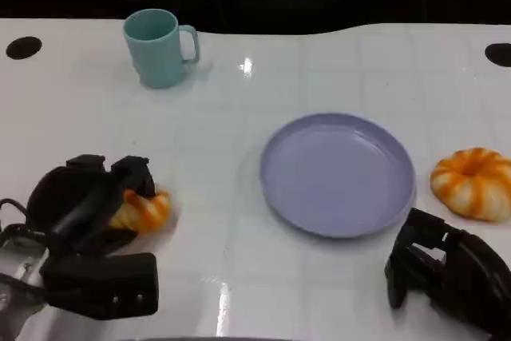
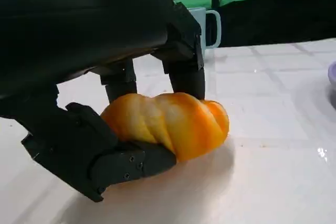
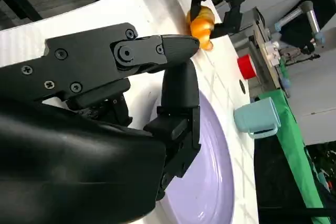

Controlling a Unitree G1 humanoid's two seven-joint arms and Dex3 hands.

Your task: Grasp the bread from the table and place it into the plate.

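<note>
Fingers (image 2: 131,163) around bread (image 2: 168,124)

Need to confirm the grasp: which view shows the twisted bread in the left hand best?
The left wrist view: twisted bread is close, fingers on both sides. Head view shows it partly covered; right wrist view, far off.

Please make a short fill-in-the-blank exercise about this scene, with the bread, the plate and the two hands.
1. The left hand grips the twisted bread, which still rests on the ____.
2. The purple plate holds ____.
3. The round bread lies beside the plate, nearest the ____ hand.
4. The mug at the far side is light ____.

Missing words: table; nothing; right; blue
</note>
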